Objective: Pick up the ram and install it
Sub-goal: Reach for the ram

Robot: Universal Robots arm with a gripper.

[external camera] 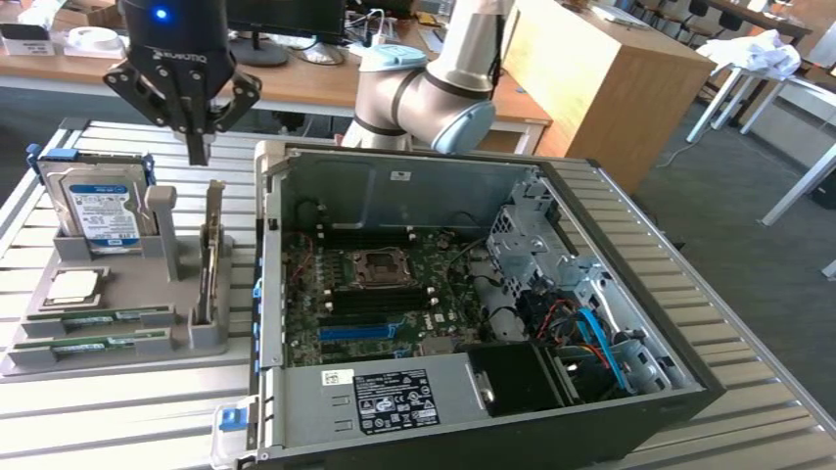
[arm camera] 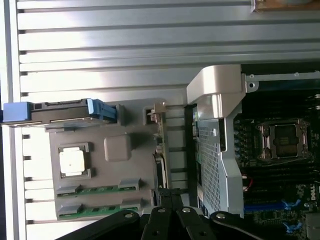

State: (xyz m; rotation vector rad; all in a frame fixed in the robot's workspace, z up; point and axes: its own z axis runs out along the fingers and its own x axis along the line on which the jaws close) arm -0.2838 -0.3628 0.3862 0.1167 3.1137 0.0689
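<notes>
Gripper [external camera: 199,155] with its fingers pressed together, holding nothing, poised above the grey holder [external camera: 78,364].
Its tips hang over the holder's rear part, near the upright hard drive [external camera: 98,211] and the green card [external camera: 213,255] standing on edge, touching neither. The ram [external camera: 112,318] stands on edge in the holder's front slots, two green sticks one behind the other, just beside the silver processor chip [external camera: 74,287] and well apart from the tips. At the exterior view's right sits the open computer case [external camera: 627,225], its motherboard [external camera: 379,294] exposed, on the slatted table [external camera: 131,421].
</notes>
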